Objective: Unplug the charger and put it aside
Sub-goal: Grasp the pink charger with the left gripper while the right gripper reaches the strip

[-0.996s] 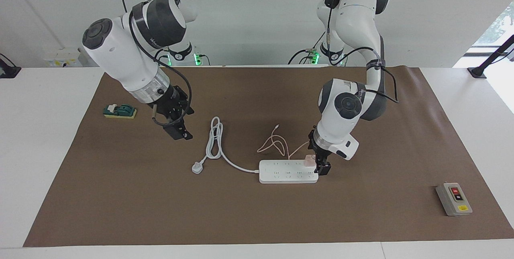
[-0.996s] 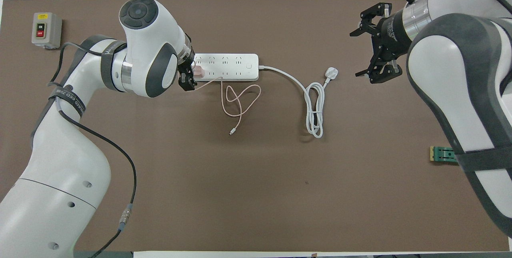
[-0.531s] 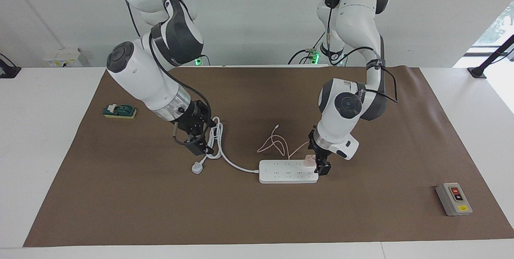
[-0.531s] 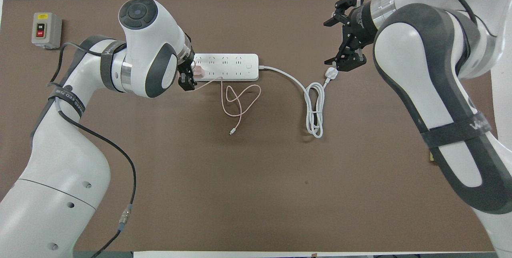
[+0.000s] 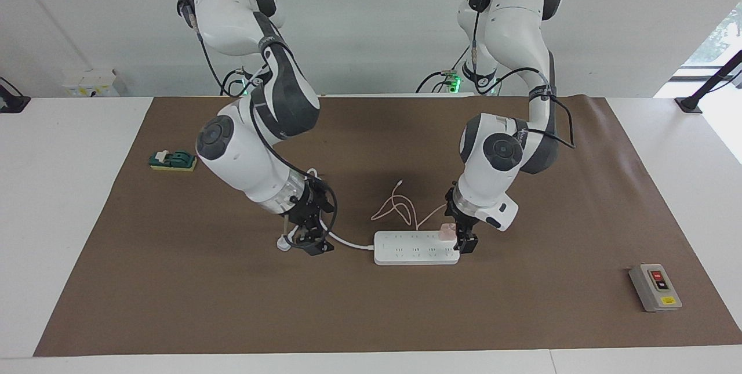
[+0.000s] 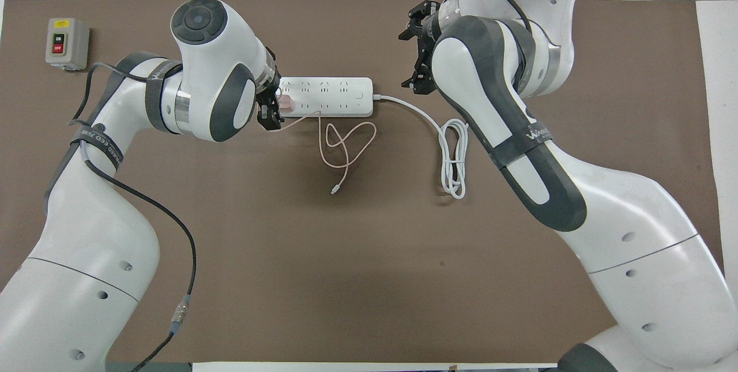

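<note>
The white desk (image 5: 69,200) carries a broad brown mat (image 5: 232,304) on which everything lies. The left arm (image 6: 86,233) rises from its base, folds at the elbow and turns its wrist steeply down to the end of the long white power strip (image 5: 414,247) toward its own end of the desk. Its left end effector (image 5: 462,233) stands at the small pale pink cube-shaped charger (image 5: 445,232), which sits plugged into the strip's last socket; the fingers are spread to either side of the cube, and whether they press on it I cannot tell. The right arm (image 6: 519,147) stretches forward and bends down, its wrist tilted, so that the right end effector (image 5: 310,239) hangs well above the mat with its fingers spread over the strip's thick white cord (image 6: 455,153), near the white plug (image 5: 283,243) and just beside the strip's other end. The charger's thin pink cable (image 6: 346,147) loops on the mat nearer to the robots than the strip. A grey switch box with a red and a black button (image 5: 655,288) lies at the left arm's end of the mat, farther from the robots, and a small green block on a yellow base (image 5: 172,160) at the right arm's end.
</note>
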Robot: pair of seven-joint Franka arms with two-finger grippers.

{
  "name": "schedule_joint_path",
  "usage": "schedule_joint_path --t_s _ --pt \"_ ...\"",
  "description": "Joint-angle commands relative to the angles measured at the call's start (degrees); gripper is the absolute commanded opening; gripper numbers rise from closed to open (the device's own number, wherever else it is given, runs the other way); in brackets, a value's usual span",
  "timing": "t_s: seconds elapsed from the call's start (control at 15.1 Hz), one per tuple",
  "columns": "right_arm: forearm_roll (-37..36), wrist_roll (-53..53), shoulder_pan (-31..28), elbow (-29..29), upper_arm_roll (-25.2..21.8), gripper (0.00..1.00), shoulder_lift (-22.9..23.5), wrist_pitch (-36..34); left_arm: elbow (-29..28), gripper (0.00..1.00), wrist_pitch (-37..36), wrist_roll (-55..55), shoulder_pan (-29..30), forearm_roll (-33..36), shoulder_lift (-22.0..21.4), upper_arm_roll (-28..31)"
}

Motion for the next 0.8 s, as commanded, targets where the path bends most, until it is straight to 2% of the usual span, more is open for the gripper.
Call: schedule_joint_path --t_s 0.0,0.2,0.73 --pt "0.9 0.63 2.0 4.85 -0.1 0.98 3.67 0.93 -3.17 1.0 1.92 -0.09 -1.43 -0.27 -2.11 1.04" --pt "0.9 0.81 5.16 4.85 -0.36 0.98 5.42 2.6 -3.17 1.0 1.92 -0.09 -1.43 -0.27 -2.11 1.04" --pt "2.12 2.74 6.84 3.45 -0.1 0.98 7.36 4.89 -5.01 1.0 3.5 0.0 -1.34 -0.27 -2.55 1.04"
